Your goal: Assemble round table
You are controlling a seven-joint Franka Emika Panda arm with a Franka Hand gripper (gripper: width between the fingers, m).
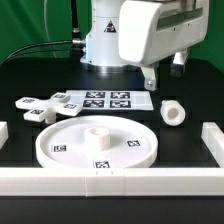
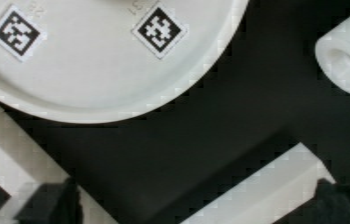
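The gripper [image 2: 193, 205] hangs released and empty. The short thick white plastic cylinder [image 1: 173, 113] lies at the exterior view's right, beside the large white rimmed plastic disc [image 1: 60, 137]. A misaligned descent could nudge the cylinder away.

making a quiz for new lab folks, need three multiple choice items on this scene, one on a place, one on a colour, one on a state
1. In the exterior view, where does the thick short cylinder lie relative to the round disc?
A. standing in its middle
B. to its right, apart from it
C. to its left, touching it

2. What colour is the table top?
A. black
B. white
C. blue

3. How do the fingers stand?
A. shut on the cylinder
B. shut on nothing
C. open, holding nothing

Answers:
1. B, the cylinder lies clear of the disc, toward the exterior view's right.
2. A, black shows all around the disc.
3. C, the wrist view shows nothing held between the fingers.
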